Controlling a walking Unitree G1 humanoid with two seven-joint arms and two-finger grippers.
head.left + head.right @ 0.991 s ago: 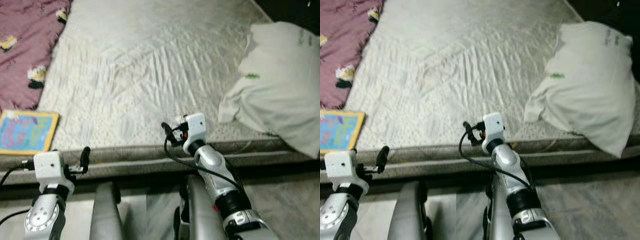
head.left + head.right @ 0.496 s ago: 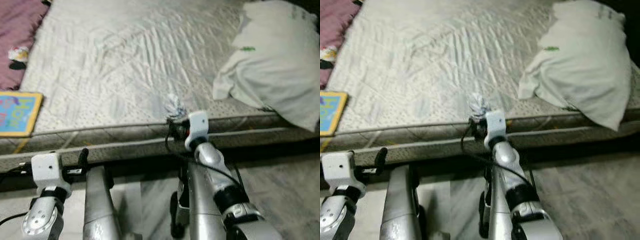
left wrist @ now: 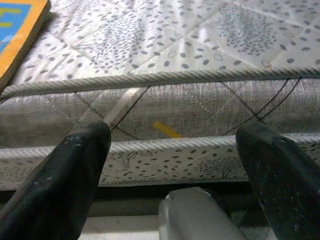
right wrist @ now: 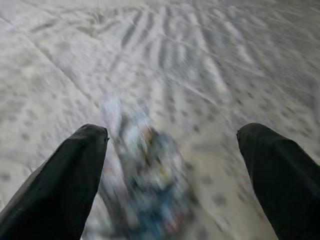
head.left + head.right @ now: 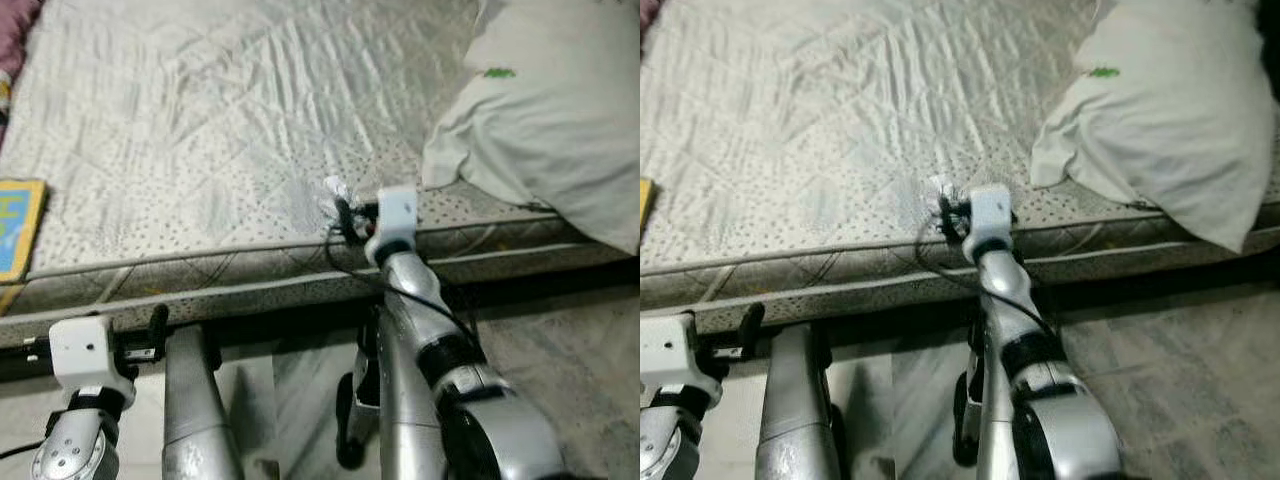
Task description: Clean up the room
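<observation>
Right gripper with its two black fingers spread wide apart, nothing between them yet; just ahead, lying on the mattress and nearer the one finger than the other, a small crumpled wrapper of white, blue and red, blurred, its long axis seeming to run away along the line of the fingers; seen from the head, that same scrap at the near edge of the pale quilted dotted mattress, touching or just beyond the fingertips. Right arm plainly the nearer; a short reach forward and slightly sideways probably needed to centre it. Left gripper also spread, low before the mattress side, well apart from the scrap; white pillow off to the right; yellow-edged blue book far left.
</observation>
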